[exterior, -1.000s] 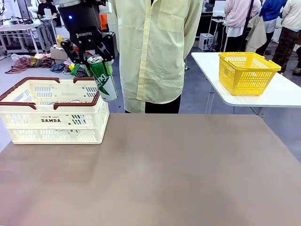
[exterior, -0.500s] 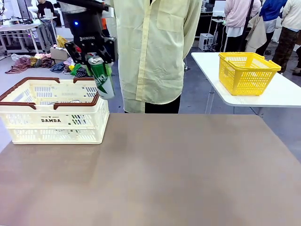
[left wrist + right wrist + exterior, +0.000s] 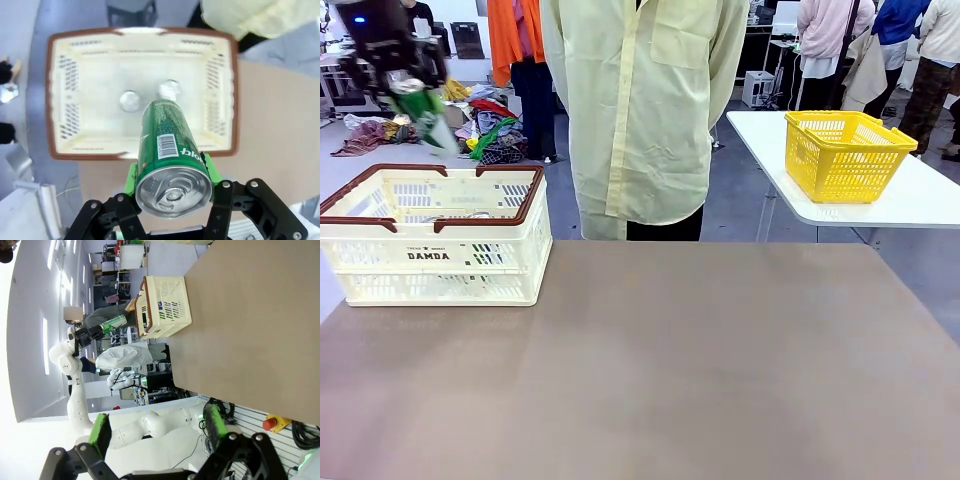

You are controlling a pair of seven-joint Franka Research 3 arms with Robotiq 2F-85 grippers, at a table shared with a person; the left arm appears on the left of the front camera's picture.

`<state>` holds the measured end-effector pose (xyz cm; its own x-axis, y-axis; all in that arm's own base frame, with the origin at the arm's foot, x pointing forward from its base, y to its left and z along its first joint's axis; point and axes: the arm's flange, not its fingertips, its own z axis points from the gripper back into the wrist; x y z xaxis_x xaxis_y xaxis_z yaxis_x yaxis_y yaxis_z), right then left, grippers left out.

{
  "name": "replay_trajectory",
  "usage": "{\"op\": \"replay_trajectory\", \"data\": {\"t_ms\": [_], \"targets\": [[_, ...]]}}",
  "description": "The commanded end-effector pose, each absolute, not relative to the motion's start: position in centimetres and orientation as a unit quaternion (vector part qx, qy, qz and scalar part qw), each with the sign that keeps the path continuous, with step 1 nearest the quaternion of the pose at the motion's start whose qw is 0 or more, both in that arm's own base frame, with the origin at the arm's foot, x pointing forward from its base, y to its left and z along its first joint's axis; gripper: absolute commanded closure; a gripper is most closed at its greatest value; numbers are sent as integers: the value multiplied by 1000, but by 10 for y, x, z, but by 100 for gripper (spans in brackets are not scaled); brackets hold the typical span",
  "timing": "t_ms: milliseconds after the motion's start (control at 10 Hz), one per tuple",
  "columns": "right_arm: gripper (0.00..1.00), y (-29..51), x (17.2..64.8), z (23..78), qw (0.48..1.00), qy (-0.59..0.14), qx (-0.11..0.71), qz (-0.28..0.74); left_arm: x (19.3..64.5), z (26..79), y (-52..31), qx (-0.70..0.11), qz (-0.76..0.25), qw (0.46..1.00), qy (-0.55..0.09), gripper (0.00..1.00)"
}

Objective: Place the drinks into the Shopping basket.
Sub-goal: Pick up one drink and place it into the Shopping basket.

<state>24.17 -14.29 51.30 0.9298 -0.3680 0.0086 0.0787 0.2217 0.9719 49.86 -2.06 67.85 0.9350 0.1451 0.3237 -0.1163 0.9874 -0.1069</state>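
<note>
The left gripper (image 3: 412,95) grips a green can (image 3: 428,120), jaws clamped on its sides near the silver top. In the front view the can is blurred, tilted, and hangs above the far-left rim of the basket (image 3: 440,262), at about 10 o'clock in the frame. In the left wrist view the can (image 3: 170,155) points down into the basket (image 3: 55,90); two cans (image 3: 130,101) stand on the basket floor at about 12 o'clock from the held can, near each other. The basket sits on the table (image 3: 700,360) at its far-left corner. The right gripper (image 3: 157,432) hangs off the table's edge, jaws wide and holding nothing. A person (image 3: 645,110) stands at the far side, at 12 o'clock.
</note>
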Motion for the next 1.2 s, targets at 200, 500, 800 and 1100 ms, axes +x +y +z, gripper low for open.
{"op": "replay_trajectory", "data": {"t_ms": [200, 500, 800, 1100], "targets": [[0, -142, 244, 517, 766, -128, 614, -138, 513, 636, 68, -11, 110, 978, -178, 100], [0, -142, 244, 517, 766, -128, 614, -138, 519, 573, 102, -31, 136, 981, -132, 100], [0, -142, 244, 517, 766, -128, 614, -138, 532, 515, 93, -44, 128, 987, -91, 100], [0, -142, 244, 517, 766, -128, 614, -138, 542, 490, 88, -47, 129, 988, -65, 100]]}}
